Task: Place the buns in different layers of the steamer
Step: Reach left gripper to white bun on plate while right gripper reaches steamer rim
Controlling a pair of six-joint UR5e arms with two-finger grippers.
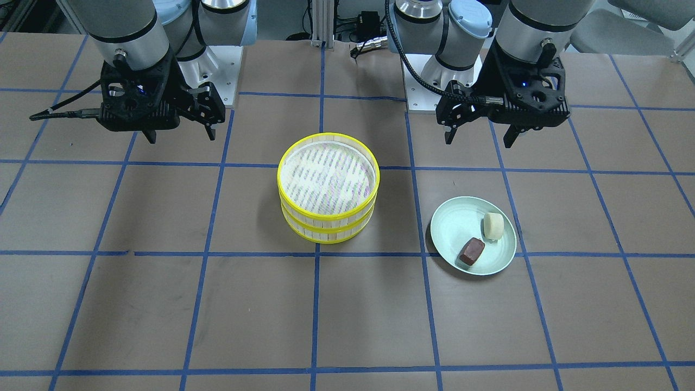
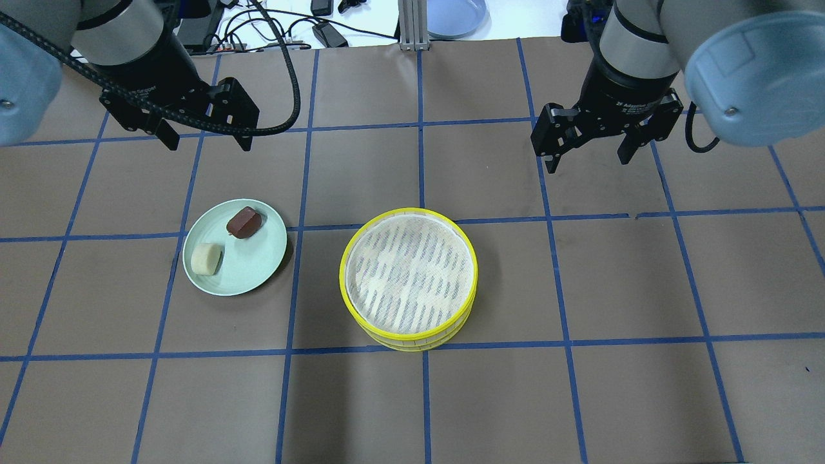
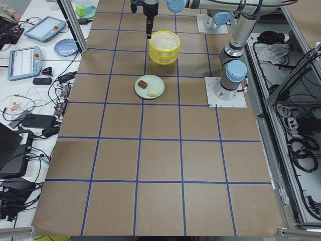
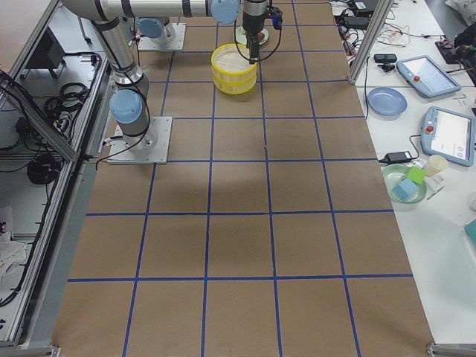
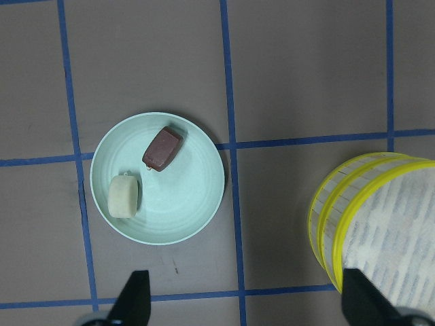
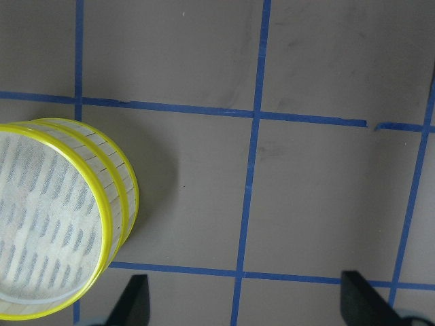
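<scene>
The steamer (image 2: 409,278) stands mid-table as two stacked yellow-rimmed layers, the top one empty; it also shows in the front view (image 1: 328,186) and both wrist views (image 5: 380,217) (image 6: 61,238). The cream-white bun (image 2: 206,258) and the reddish-brown bun (image 2: 243,222) lie on a pale green plate (image 2: 258,258), also in the front view (image 1: 493,225) (image 1: 471,251) and left wrist view (image 5: 124,195) (image 5: 162,149). My left gripper (image 2: 207,136) is open and empty, raised behind the plate. My right gripper (image 2: 588,153) is open and empty, raised beyond the steamer's right.
The table is brown with a blue tape grid. Beyond its far edge lie cables and a blue dish (image 2: 454,16). Tablets, a blue plate (image 4: 387,100) and small items sit on the side bench.
</scene>
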